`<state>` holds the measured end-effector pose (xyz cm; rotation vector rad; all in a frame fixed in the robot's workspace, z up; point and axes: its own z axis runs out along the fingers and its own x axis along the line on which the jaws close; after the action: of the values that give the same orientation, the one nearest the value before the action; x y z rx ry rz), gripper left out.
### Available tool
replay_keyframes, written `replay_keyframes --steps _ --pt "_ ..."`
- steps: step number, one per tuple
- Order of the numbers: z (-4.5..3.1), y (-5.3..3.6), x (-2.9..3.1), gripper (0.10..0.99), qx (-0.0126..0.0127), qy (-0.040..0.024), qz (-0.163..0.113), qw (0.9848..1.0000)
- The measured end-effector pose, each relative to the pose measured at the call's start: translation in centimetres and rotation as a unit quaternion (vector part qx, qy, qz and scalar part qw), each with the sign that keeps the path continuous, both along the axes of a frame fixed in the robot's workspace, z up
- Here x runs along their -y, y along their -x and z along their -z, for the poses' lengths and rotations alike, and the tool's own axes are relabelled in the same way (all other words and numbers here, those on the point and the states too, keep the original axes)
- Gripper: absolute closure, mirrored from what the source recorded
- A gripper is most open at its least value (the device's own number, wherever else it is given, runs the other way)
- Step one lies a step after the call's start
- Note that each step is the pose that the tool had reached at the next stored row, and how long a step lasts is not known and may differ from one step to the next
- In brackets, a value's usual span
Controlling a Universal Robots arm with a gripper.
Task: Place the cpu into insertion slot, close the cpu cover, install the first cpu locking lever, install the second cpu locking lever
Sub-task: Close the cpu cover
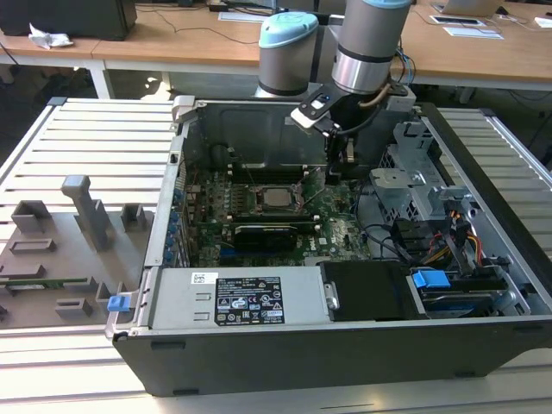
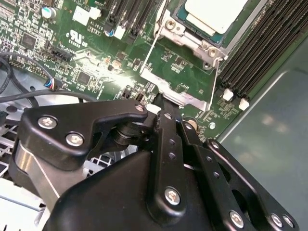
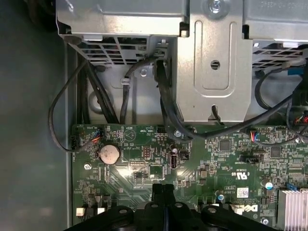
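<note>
The cpu [image 1: 278, 197] lies in its socket on the green motherboard [image 1: 341, 226], its silver-grey top also visible in the second wrist view [image 2: 219, 14]. The cpu cover [image 2: 192, 41] stands open beside it as a silvery frame, and its tongue [image 2: 171, 91] points toward me. A thin wire locking lever stands up from the socket. My gripper [image 1: 335, 166] hangs above the board on the exterior view's right of the socket. Its black fingers are shut together just short of the cover's tongue, in the second wrist view [image 2: 159, 103] [image 3: 163, 188], with nothing seen between them.
The case's metal walls [image 1: 259, 129] surround the board. A drive cage [image 3: 211, 72] with black cables [image 3: 163, 96] stands beside my gripper. A coin battery [image 3: 109, 153], memory slots [image 2: 260, 48], a power supply [image 1: 233, 297] and a grey fixture tray [image 1: 60, 250] outside the case are also present.
</note>
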<state>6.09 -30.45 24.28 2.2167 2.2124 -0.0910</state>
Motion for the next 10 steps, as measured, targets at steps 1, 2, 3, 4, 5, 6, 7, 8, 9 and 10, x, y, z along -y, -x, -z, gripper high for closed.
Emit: replay_keyframes --steps 1,2,3,4,5,6,7,8,9,10 --pt "0.00 0.10 0.00 0.980 0.0000 0.0000 0.000 1.0000" --pt "0.00 0.16 0.00 0.980 0.0000 0.0000 0.000 1.0000" --pt "0.00 0.28 0.00 0.980 0.0000 0.0000 0.000 1.0000" --pt "0.00 0.41 0.00 0.980 0.0000 0.0000 0.000 1.0000" --pt "0.00 0.49 0.00 0.980 0.0000 0.0000 0.000 1.0000" --pt "0.00 0.56 0.00 0.980 0.0000 0.0000 0.000 1.0000" --pt "0.00 0.61 0.00 0.980 0.0000 0.0000 0.000 1.0000" --pt "0.00 0.68 0.00 0.980 0.0000 0.0000 0.000 1.0000" --pt "0.00 0.81 0.00 0.980 0.0000 0.0000 0.000 1.0000" --pt "0.00 0.87 0.00 0.980 0.0000 0.0000 0.000 1.0000"
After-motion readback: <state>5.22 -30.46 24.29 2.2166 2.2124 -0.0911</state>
